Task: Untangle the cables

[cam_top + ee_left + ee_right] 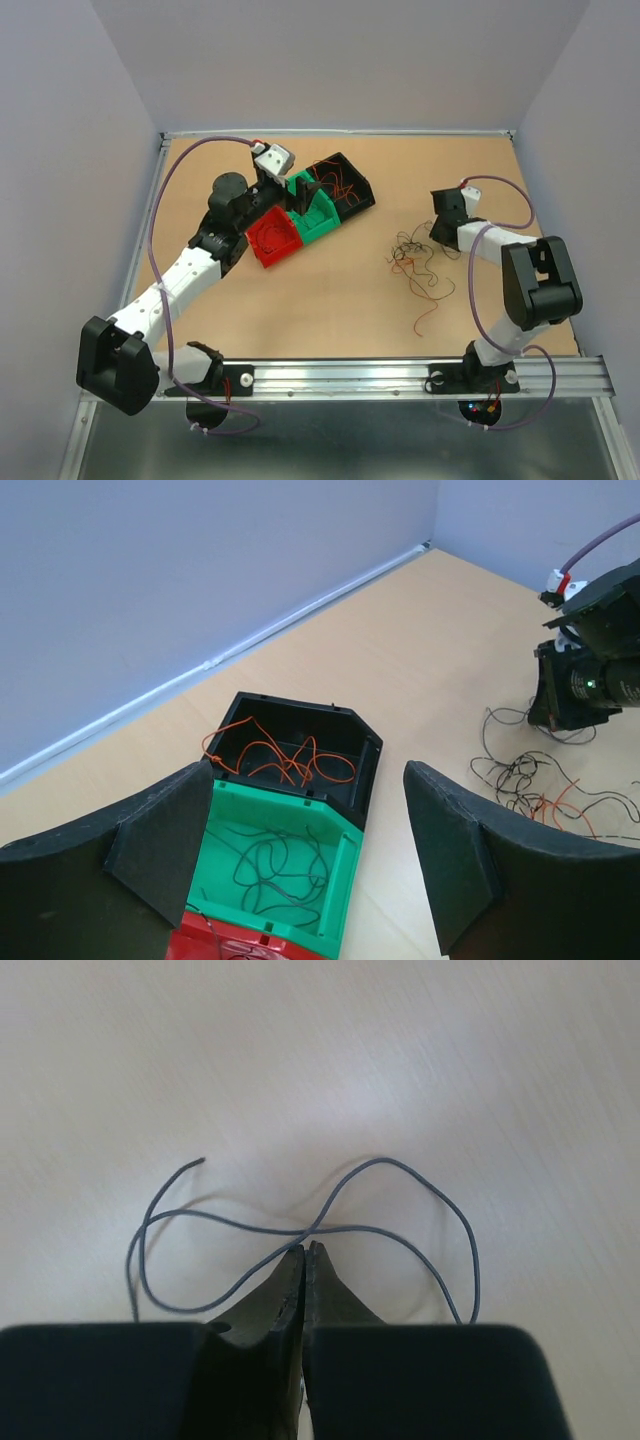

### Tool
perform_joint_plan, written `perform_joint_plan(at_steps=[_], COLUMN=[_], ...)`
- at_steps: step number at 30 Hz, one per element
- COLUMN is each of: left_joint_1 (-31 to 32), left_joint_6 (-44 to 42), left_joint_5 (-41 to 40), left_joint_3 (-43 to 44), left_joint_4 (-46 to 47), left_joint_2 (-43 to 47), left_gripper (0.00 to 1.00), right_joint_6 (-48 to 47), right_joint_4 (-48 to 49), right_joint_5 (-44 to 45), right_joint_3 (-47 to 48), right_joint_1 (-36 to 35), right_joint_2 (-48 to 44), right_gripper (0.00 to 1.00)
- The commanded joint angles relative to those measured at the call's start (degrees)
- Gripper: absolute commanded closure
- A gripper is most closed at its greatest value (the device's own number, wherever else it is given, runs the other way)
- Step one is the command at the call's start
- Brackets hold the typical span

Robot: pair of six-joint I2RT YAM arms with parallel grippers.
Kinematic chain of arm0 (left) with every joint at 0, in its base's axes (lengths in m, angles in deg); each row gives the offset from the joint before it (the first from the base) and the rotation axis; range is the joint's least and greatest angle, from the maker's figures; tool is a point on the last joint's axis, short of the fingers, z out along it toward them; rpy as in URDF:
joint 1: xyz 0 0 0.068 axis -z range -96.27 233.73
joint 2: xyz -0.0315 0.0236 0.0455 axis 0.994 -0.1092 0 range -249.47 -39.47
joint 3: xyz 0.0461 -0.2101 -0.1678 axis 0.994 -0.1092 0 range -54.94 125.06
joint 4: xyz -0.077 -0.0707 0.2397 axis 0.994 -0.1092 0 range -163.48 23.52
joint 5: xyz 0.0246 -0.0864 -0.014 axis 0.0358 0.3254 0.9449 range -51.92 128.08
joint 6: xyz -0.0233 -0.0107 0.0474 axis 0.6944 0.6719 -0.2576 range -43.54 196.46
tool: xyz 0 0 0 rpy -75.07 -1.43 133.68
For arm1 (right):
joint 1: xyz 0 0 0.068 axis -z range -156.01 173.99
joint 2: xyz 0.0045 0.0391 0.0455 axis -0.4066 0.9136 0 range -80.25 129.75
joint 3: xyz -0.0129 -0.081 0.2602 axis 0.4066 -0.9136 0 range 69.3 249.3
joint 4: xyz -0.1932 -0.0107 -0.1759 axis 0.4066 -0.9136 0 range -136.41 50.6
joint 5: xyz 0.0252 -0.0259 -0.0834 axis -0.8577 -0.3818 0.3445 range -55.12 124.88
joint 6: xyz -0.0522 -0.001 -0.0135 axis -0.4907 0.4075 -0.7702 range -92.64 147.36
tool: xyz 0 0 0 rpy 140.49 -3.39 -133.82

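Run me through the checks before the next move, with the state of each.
1. Is the right gripper closed: ok, its fingers meet.
2. Is the grey wire caught in the tips: cannot tell, it crosses right at them.
3. Is that wire free of others: not ok, it runs into the tangled pile.
4. Is the left gripper open: ok, it is wide apart above the bins.
5. Are the bins sorted by colour: ok, orange wires in the black bin, dark wires in the green bin.
6. Is the pile untangled: not ok, it is knotted.
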Motion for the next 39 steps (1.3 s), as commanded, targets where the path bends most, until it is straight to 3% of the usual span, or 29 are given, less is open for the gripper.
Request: perform_joint_plan(at_steps=[1, 8, 22, 28, 32, 39], left_joint_1=[0.1, 0.0, -1.0, -1.1, -2.8, -4.7], left_joint_6=[-1.1, -1.5, -1.3, -2.5, -1.5, 1.9], left_joint_5=[-1.8, -8.5, -13.7, -11.1, -19.2, -25.2], left_joint_3=[-1.5, -3.0, -6.5, -6.4, -6.4, -8.7], left_joint_4=[4.4, 7.0, 11.4, 11.6, 12.4, 16.6], left_joint_2=[2.3, 5.1, 10.5, 9.0, 10.7, 11.6], left_gripper=[0.11, 0.11, 0.11, 0.10, 0.11, 0.12], right_joint_6=[-1.2, -5.7, -9.0, -8.2, -8.8, -9.6], right_joint_4=[-0.2, 4.4, 16.4, 20.4, 19.7, 13.1], right_joint_5=[-0.3, -9.7, -33.1, -42.0, -44.4, -43.1], right_joint_3=[2.7, 3.6, 7.1, 11.4, 17.9, 33.4], right_joint_1=[-2.2, -4.2, -7.4, -10.8, -14.3, -17.8], right_joint_2=[-8.4, -20.4, -26.5, -23.2, -18.9, -13.2], right_gripper=[0.99, 0.99, 0.99, 0.99, 0.99, 0.99])
